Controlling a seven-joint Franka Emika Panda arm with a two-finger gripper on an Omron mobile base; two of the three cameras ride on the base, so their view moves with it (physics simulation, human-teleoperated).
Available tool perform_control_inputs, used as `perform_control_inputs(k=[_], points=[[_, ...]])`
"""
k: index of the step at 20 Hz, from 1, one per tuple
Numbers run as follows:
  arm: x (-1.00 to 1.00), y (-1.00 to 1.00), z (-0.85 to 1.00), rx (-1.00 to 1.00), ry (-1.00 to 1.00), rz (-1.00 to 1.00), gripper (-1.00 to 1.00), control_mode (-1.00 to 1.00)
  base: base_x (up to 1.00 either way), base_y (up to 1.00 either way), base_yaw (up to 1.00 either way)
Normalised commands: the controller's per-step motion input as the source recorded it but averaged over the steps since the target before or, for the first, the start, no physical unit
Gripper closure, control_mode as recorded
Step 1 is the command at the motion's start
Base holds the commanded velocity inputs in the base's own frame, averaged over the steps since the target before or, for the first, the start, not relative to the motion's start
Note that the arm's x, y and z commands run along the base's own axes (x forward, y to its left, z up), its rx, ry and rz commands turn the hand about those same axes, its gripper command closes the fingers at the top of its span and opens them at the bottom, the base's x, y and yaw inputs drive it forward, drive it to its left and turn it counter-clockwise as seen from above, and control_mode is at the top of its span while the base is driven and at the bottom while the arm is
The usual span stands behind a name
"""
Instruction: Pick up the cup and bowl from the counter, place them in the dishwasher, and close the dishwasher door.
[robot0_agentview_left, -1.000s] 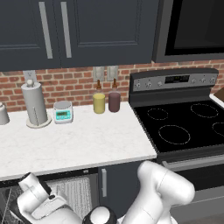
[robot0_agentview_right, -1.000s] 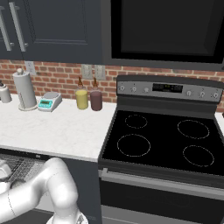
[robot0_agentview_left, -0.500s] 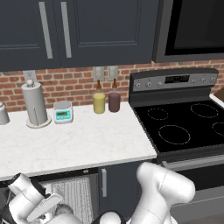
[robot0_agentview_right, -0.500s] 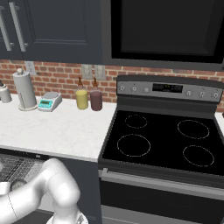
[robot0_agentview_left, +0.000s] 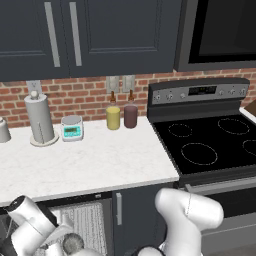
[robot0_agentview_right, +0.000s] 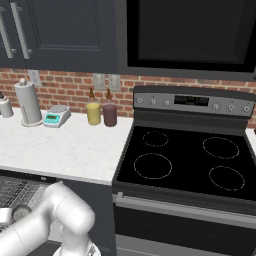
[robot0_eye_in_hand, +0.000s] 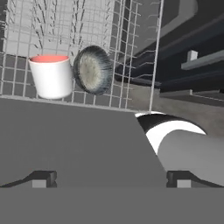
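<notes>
In the hand view the cup (robot0_eye_in_hand: 51, 76), white outside and red inside, lies on its side in the dishwasher's white wire rack (robot0_eye_in_hand: 87, 26). The dark speckled bowl (robot0_eye_in_hand: 92, 70) leans on its edge right beside it, touching or nearly touching. The flat grey dishwasher door (robot0_eye_in_hand: 65, 140) spreads across the foreground below them. My gripper (robot0_eye_in_hand: 111, 178) is open, its fingertips (robot0_eye_in_hand: 43, 178) wide apart with nothing between them. From the base views, the arm reaches low to the open dishwasher (robot0_agentview_left: 85, 225) under the counter (robot0_agentview_left: 90, 165). The bowl (robot0_agentview_right: 20, 212) shows in the rack there.
On the counter stand a paper towel roll (robot0_agentview_left: 41, 120), a small scale (robot0_agentview_left: 72, 127), a yellow bottle (robot0_agentview_left: 113, 117) and a maroon bottle (robot0_agentview_left: 130, 115). The black stovetop (robot0_agentview_left: 210, 145) lies to the right. A narrow cabinet door (robot0_agentview_left: 135, 215) flanks the dishwasher.
The arm has sunk lower and further left beside the open dishwasher. Nothing on the counter has moved.
</notes>
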Motion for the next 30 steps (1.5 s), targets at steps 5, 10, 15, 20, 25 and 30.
perform_control_inputs(k=[5,10,15,20,25,30], points=[[-0.44,-0.03,0.03,0.11,-0.11,0.00,-1.00,-1.00,0.00,0.00,0.00],[-0.32,-0.10,0.00,0.08,-0.09,0.00,-1.00,-1.00,0.00,0.00,0.00],[-0.27,-0.07,0.00,0.06,-0.07,0.00,-1.00,-1.00,0.00,0.00,0.00],[-0.10,-0.01,0.00,0.04,-0.05,0.00,-1.00,-1.00,0.00,0.00,0.00],[0.00,0.00,0.04,0.03,-0.01,0.04,-1.00,-1.00,0.00,0.00,0.00],[-0.12,-0.02,0.07,0.05,0.00,0.08,-1.00,-1.00,0.00,0.00,0.00]])
